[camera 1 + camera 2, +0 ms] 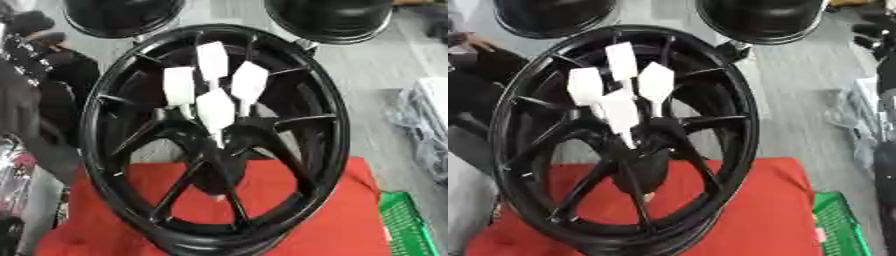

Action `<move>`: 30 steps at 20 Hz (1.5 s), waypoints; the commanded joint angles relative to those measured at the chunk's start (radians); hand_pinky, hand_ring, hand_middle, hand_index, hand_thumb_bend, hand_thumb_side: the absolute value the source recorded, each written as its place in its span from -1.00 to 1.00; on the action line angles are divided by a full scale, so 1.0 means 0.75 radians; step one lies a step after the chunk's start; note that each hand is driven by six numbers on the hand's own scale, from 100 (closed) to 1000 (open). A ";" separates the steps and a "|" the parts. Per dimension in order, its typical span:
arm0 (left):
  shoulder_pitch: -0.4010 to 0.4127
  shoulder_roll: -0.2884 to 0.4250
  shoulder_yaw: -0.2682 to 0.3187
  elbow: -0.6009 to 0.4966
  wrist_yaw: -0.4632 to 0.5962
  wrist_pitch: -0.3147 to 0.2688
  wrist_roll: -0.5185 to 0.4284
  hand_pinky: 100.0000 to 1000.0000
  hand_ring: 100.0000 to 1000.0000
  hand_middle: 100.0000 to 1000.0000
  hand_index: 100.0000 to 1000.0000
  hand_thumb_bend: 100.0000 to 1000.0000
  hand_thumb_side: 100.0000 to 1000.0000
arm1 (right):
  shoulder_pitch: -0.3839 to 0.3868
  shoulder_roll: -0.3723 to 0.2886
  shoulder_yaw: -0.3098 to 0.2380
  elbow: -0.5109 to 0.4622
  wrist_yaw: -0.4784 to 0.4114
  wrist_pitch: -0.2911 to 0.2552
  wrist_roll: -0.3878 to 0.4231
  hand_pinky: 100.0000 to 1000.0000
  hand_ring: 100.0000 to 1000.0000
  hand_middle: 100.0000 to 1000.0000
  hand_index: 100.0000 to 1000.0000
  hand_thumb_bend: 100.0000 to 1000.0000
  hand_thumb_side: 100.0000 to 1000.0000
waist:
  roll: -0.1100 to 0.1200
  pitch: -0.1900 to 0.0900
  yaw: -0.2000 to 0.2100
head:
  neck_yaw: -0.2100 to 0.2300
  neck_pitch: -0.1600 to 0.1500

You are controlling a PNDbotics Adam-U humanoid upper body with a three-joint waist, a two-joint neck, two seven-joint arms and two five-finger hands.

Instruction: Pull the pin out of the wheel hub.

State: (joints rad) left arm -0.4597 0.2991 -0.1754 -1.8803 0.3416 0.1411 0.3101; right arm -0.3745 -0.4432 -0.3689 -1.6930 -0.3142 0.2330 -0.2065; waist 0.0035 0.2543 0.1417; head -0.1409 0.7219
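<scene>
Black and glossy, the wheel hub lies face up on a red cloth, with four white pins seated at its centre. A black robot hand is visible at the picture's edge. Advice: grasp one pin's flat head and pull straight along its axis.

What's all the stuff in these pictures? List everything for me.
Wheel: one, black, spoked, lying face up in the centre.
Pins: four showing, white, flat-headed, stuck in the hub at the wheel's middle.
Cloth: one, red, under the wheel.
Basket: one, green, lower right corner.
Round black things: two, top edge behind the wheel.
Grey bundle: one, right edge on the floor.
Robot's hands: black, in view at the edges.
</scene>
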 commanded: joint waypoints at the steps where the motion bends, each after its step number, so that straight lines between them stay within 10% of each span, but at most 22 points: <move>1: -0.014 0.028 0.008 -0.025 -0.006 -0.003 0.005 0.30 0.43 0.32 0.38 -0.85 0.41 | -0.015 -0.033 -0.005 -0.026 -0.009 0.001 0.001 0.52 0.31 0.20 0.52 -1.00 0.18 | 0.000 -0.022 -0.002 | 0.006 -0.017; 17: -0.007 0.033 0.013 -0.025 -0.001 -0.003 0.011 0.30 0.43 0.32 0.38 -0.85 0.42 | -0.053 -0.065 0.006 -0.025 -0.022 -0.008 0.008 0.52 0.33 0.22 0.53 -1.00 0.13 | -0.001 -0.022 -0.005 | 0.021 -0.019; 30: 0.024 0.072 0.004 -0.014 -0.002 0.001 0.007 0.30 0.43 0.32 0.38 -0.85 0.43 | -0.241 -0.546 0.323 -0.009 -0.036 -0.222 0.234 0.55 0.38 0.26 0.55 -1.00 -0.14 | -0.034 -0.048 -0.028 | 0.008 0.006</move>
State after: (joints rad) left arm -0.4350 0.3269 -0.1754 -1.8800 0.3418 0.1417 0.3173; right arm -0.5384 -0.7764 -0.1505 -1.6901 -0.3379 0.0837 -0.0543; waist -0.0217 0.2441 0.1228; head -0.1308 0.7232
